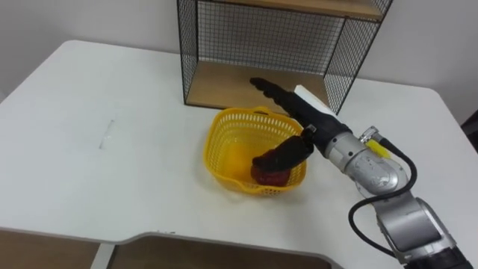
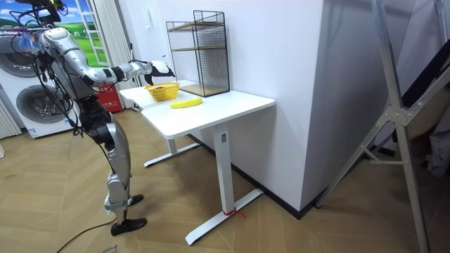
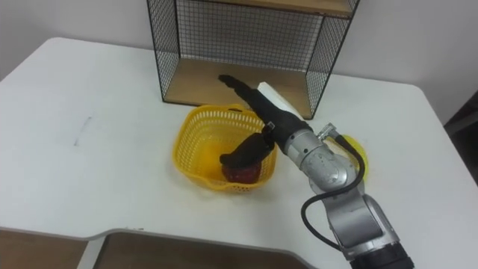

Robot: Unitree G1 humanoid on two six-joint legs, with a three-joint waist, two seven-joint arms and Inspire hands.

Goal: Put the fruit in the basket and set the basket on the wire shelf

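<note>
Yellow basket on table, wire shelf at its 12 o'clock, holds red fruit; right robot hand released above it, fingers straight; banana at basket's 3 o'clock not yet in, shelving not yet done.

Figure: home laundry room arranged as a test space. Washing machines at 9 o'clock, wood-plank floor, white tabletop bearing a wire shelf at 11 o'clock, metal stand at 3 o'clock.
</note>
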